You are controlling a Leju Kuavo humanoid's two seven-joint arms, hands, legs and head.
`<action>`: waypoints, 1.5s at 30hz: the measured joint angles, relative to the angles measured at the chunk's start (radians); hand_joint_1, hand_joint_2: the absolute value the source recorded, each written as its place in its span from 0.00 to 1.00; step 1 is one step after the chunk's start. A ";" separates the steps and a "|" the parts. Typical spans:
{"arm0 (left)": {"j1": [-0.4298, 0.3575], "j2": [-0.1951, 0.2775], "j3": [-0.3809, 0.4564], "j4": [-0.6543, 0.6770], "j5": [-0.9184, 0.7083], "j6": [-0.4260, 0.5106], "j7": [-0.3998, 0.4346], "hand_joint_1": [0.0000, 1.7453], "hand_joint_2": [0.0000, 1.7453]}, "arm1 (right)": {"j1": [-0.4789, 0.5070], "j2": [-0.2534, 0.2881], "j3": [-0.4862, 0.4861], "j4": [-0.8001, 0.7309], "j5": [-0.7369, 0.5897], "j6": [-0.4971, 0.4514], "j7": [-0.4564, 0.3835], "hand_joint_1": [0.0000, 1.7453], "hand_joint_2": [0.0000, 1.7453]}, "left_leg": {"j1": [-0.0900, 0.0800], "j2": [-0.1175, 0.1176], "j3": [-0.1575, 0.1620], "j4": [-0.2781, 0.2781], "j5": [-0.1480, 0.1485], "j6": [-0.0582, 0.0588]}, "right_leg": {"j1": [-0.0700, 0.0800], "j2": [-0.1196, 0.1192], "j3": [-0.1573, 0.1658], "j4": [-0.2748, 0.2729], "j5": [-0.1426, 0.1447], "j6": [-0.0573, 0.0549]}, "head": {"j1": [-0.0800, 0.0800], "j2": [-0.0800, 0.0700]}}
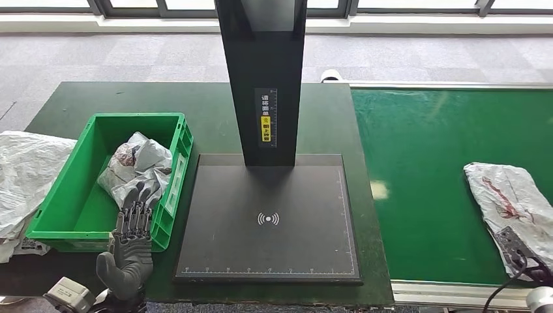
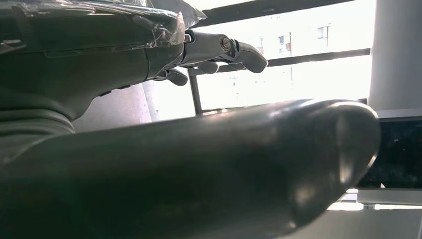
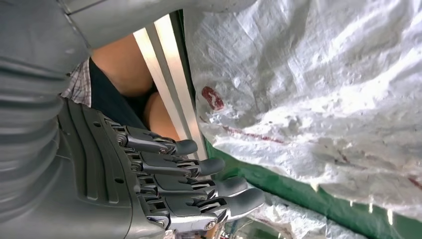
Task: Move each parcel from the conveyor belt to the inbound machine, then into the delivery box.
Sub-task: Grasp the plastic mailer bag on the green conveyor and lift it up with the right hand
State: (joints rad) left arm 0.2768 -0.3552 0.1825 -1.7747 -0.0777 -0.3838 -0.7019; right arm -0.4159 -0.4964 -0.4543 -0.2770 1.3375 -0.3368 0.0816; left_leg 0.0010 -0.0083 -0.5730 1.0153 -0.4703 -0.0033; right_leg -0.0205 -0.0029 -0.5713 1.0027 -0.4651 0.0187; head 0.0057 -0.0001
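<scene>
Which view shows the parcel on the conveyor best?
The head view: the white parcel lies whole on the green belt, near its right edge. The right wrist view shows its crinkled wrap close up beside the robot hand. The left wrist view faces elsewhere.

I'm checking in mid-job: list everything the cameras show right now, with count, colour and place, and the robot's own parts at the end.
parcel on belt: one, white crinkled bag with red marks, on the conveyor's right side.
parcel in box: one, grey-white bag, inside the delivery box.
delivery box: one, green plastic crate, on the table's left.
inbound machine: one, black flat pad with black upright post, table centre.
conveyor belt: one, green, right of the table.
table: one, dark green, under box and machine.
loose white bags: a heap, left of the box.
person: bare legs and checked cloth, beyond the conveyor's edge in the right wrist view.
left hand: fingers apart, at the box's near right corner, holding nothing.
right hand: fingers apart, beside the parcel on belt, holding nothing.
</scene>
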 joint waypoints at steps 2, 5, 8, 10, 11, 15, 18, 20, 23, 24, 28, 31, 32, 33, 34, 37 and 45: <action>0.001 0.000 0.001 0.000 0.000 0.003 0.000 0.00 0.00 | -0.014 0.001 0.000 0.000 0.022 0.050 0.012 0.00 1.00 | 0.000 0.000 -0.003 0.000 0.000 0.000 | 0.000 0.000 0.000 0.000 0.000 0.000 | 0.000 0.000; 0.003 0.000 0.004 -0.002 0.006 0.008 0.000 0.00 0.00 | -0.044 0.007 0.000 0.000 0.049 0.110 0.036 0.00 1.00 | 0.000 0.001 -0.005 0.000 0.000 0.000 | 0.000 0.000 0.000 0.000 0.000 0.000 | 0.000 0.000; 0.008 0.000 0.009 -0.005 0.012 0.009 0.000 0.00 0.00 | -0.061 0.026 0.000 0.000 0.056 0.151 0.035 0.00 1.00 | 0.000 0.000 0.000 0.000 0.000 0.000 | 0.000 0.000 0.000 0.000 0.000 0.000 | 0.000 0.000; 0.010 0.000 0.013 -0.003 0.012 0.008 0.000 0.00 0.00 | -0.061 0.044 0.000 0.001 0.059 0.179 0.030 0.00 1.00 | 0.000 0.000 0.001 0.000 0.001 0.000 | 0.000 0.000 0.000 0.000 0.000 0.000 | 0.000 0.000; 0.011 0.000 0.015 -0.001 0.011 0.008 0.000 0.00 0.00 | -0.060 0.054 0.000 0.001 0.060 0.191 0.027 0.00 1.00 | 0.000 -0.001 0.001 0.000 0.001 0.000 | 0.000 0.000 0.000 0.000 0.000 0.000 | 0.000 0.000; 0.011 0.000 0.023 0.006 0.004 0.005 0.000 0.00 0.00 | -0.056 0.079 0.000 0.002 0.061 0.214 0.012 0.16 1.00 | 0.000 -0.001 0.001 0.000 0.000 0.000 | 0.000 0.000 0.000 0.000 0.000 0.000 | 0.000 0.000; 0.011 0.000 0.025 0.010 -0.002 0.005 0.000 0.00 0.00 | -0.056 0.092 0.000 0.002 0.070 0.253 -0.001 0.91 1.00 | 0.000 0.000 0.001 0.000 0.000 0.000 | 0.000 0.000 0.000 0.000 0.000 0.000 | 0.000 0.000; 0.011 0.000 0.027 0.011 -0.003 0.005 0.000 0.00 0.00 | -0.057 0.098 0.000 0.002 0.083 0.297 -0.023 1.00 1.00 | 0.001 0.000 0.001 0.000 0.000 0.000 | 0.001 0.000 0.000 0.000 0.000 0.000 | 0.000 0.000; 0.013 0.000 0.029 0.012 -0.004 0.005 0.000 0.00 0.00 | -0.063 0.100 0.001 0.002 0.095 0.333 -0.052 1.00 1.00 | 0.002 0.001 0.002 0.000 0.000 0.000 | 0.002 0.002 0.001 -0.001 0.000 0.000 | 0.000 0.000; 0.014 0.000 0.030 0.012 -0.005 0.005 0.000 0.00 0.00 | -0.065 0.100 0.001 0.002 0.094 0.337 -0.059 1.00 1.00 | 0.002 0.002 0.002 0.000 0.000 0.000 | 0.002 0.002 0.001 -0.001 0.000 0.000 | 0.000 0.000; 0.015 0.000 0.032 0.016 -0.007 0.005 0.000 0.00 0.00 | -0.071 0.099 0.001 0.002 0.088 0.338 -0.071 1.00 1.00 | 0.002 0.004 0.005 0.000 0.000 0.000 | 0.002 0.004 0.003 -0.001 0.001 -0.001 | 0.000 0.000; 0.015 0.000 0.033 0.019 -0.007 0.005 0.000 0.00 0.00 | -0.072 0.099 0.001 0.001 0.082 0.334 -0.083 1.00 1.00 | 0.002 0.004 0.006 0.000 0.000 -0.001 | 0.003 0.005 0.004 -0.001 0.001 -0.001 | 0.000 0.000; 0.015 0.000 0.033 0.020 -0.007 0.005 0.000 0.00 0.00 | -0.072 0.099 0.001 0.001 0.077 0.329 -0.090 1.00 1.00 | 0.002 0.004 0.007 0.000 0.000 -0.001 | 0.003 0.005 0.004 -0.001 0.001 -0.001 | 0.000 0.000; 0.015 -0.001 0.033 0.022 -0.007 0.006 0.000 0.00 0.00 | -0.072 0.099 0.001 0.001 0.073 0.324 -0.097 1.00 1.00 | 0.002 0.004 0.007 0.000 0.000 -0.001 | 0.003 0.005 0.004 -0.001 0.001 -0.001 | 0.000 0.000; 0.015 -0.001 0.033 0.023 -0.007 0.008 0.000 0.00 0.00 | -0.072 0.099 0.001 0.001 0.069 0.319 -0.106 1.00 1.00 | 0.002 0.005 0.007 0.000 0.000 -0.001 | 0.003 0.005 0.004 -0.001 0.001 -0.001 | 0.000 0.000; 0.015 -0.004 0.033 0.026 -0.007 0.016 0.000 0.00 0.00 | -0.067 0.097 0.001 0.001 0.058 0.296 -0.134 1.00 1.00 | 0.002 0.004 0.007 0.000 0.000 -0.001 | 0.003 0.005 0.004 -0.001 0.001 -0.001 | 0.000 0.000; 0.015 -0.006 0.032 0.031 -0.007 0.020 0.000 0.00 0.00 | -0.045 0.097 0.000 0.000 0.039 0.233 -0.175 1.00 1.00 | 0.002 0.004 0.005 0.000 0.000 -0.001 | 0.003 0.004 0.003 -0.001 0.001 -0.001 | 0.000 0.000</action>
State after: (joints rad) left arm 0.2915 -0.3609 0.2147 -1.7433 -0.0847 -0.3634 -0.7019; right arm -0.4613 -0.3990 -0.4544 -0.2768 1.3770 -0.1041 -0.0936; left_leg 0.0032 -0.0047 -0.5675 1.0154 -0.4708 -0.0042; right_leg -0.0178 0.0014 -0.5682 1.0016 -0.4639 0.0175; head 0.0056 0.0000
